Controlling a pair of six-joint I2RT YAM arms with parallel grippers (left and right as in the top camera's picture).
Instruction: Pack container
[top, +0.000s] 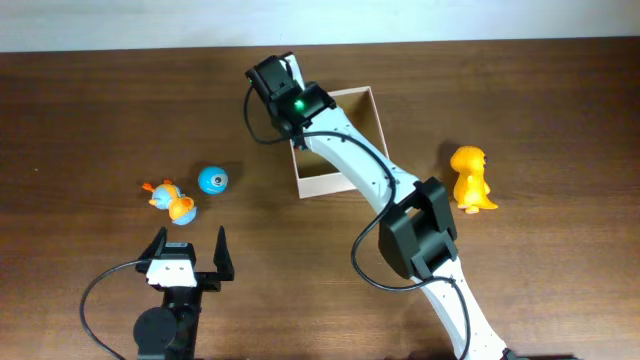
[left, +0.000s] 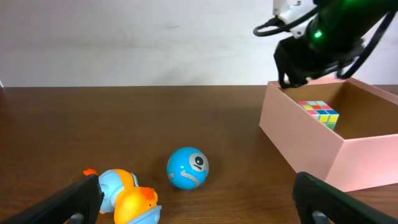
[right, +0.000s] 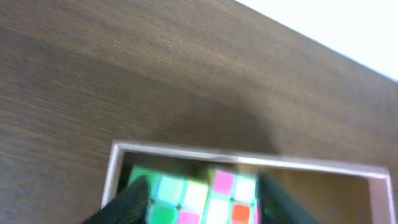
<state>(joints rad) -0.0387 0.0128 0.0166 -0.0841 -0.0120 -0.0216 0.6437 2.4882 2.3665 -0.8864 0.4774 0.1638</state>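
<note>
The container (top: 378, 112) is a square cream-walled box with a tan floor at the table's back middle. Two multicoloured cubes lie inside it near the far left corner. My right gripper (right: 204, 183) hangs over that corner, jaws open, with a finger on either side of the cubes (right: 205, 196). In the overhead view the arm hides the cubes. My left gripper (top: 188, 245) stands wide open near the front edge and holds nothing. Just ahead of it are a blue ball (left: 188, 168) and an orange and blue duck toy (left: 127, 199).
A yellow dinosaur toy (top: 470, 178) stands on the wood to the right of the container. The right arm (top: 420, 235) stretches diagonally from the front right across the box. The ball (top: 212, 180) and duck (top: 172, 200) lie left of the box.
</note>
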